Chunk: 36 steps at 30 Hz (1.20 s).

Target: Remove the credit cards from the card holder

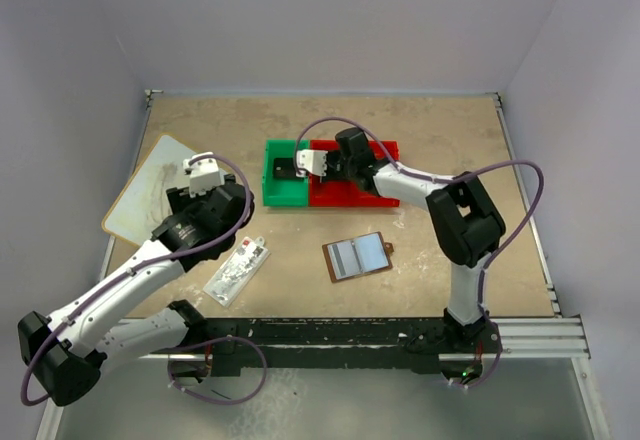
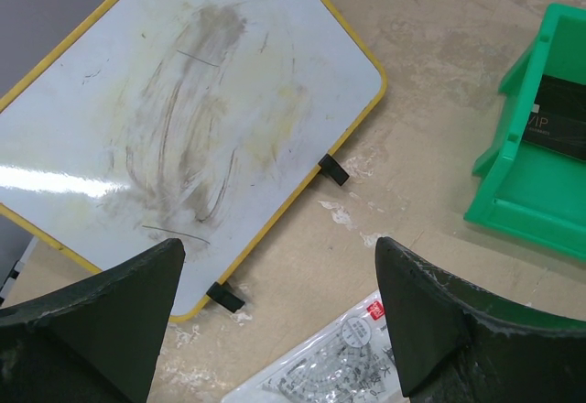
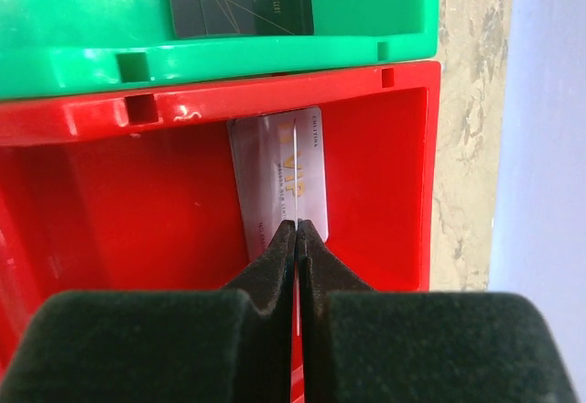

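The brown card holder [image 1: 358, 256] lies open on the table, its pale pockets facing up. My right gripper [image 3: 298, 229] hangs over the red bin [image 3: 101, 201], shut on a thin card held edge-on. A white VIP card [image 3: 275, 183] lies flat in the red bin below it. A black card [image 3: 240, 0] lies in the green bin [image 3: 366, 18]. In the top view my right gripper [image 1: 322, 168] is at the seam of the two bins. My left gripper [image 2: 279, 321] is open and empty, above the table far left of the holder.
A yellow-edged whiteboard [image 2: 174, 119] lies at the left. A clear packet with a protractor [image 2: 348, 366] lies just below my left gripper, also in the top view [image 1: 237, 268]. The green bin's corner [image 2: 531, 192] shows at the right of the left wrist view.
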Available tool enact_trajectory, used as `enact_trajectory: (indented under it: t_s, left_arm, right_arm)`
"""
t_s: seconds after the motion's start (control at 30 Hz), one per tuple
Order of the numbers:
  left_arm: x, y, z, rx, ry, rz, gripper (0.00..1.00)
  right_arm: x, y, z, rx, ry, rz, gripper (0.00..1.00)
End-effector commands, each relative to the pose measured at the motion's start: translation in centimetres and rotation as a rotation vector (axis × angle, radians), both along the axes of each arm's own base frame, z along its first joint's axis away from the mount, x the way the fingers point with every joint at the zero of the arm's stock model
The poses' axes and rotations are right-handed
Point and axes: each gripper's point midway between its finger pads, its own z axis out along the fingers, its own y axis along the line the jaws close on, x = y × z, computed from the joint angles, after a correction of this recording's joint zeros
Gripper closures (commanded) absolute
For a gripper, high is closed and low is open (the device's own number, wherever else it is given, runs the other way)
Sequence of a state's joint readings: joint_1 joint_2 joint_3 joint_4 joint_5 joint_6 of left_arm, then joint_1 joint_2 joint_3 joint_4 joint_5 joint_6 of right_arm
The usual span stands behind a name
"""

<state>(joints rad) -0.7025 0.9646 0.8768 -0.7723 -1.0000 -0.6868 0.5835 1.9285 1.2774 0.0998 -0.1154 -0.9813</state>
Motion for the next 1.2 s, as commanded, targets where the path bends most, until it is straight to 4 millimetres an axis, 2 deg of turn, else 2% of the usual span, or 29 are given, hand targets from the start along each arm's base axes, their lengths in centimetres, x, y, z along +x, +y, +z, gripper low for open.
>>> enact_trajectory:
  t_s: [0.0,0.47,0.67,0.8,0.93,1.0,1.07,1.17]
  left_arm:
    - [0.2,0.5,2.2,-0.025,-0.069,0.026,0.17]
    - [0.3,0.2,1.7,-0.014,-0.049,0.015,0.17]
    - [0.4,0.2,1.7,-0.013,-0.046,0.013,0.17]
    - [0.4,0.1,1.6,-0.010,-0.041,0.009,0.17]
    - [0.4,0.0,1.5,-0.009,-0.035,0.005,0.17]
    - [0.5,0.0,1.5,-0.007,-0.034,0.005,0.17]
    - [0.5,0.0,1.4,-0.006,-0.032,0.005,0.17]
    - [0.5,-0.1,1.4,-0.007,-0.031,0.003,0.17]
  right_arm:
    - [3.1,-0.1,3.0,-0.003,-0.118,-0.029,1.00]
    - [4.4,0.3,0.3,-0.058,-0.093,0.002,1.00]
    - [4.4,-0.6,-0.6,-0.103,-0.072,-0.010,0.89]
    - [4.3,-1.4,-1.2,-0.124,-0.038,-0.030,0.87]
    - [4.0,-1.4,-0.9,-0.116,-0.020,-0.029,0.70]
    - [3.8,-1.2,-0.5,-0.104,-0.010,-0.027,0.66]
    - [3.7,-1.0,0.3,-0.085,-0.007,-0.024,0.53]
    - [3.1,-0.7,1.3,-0.058,0.006,-0.011,0.50]
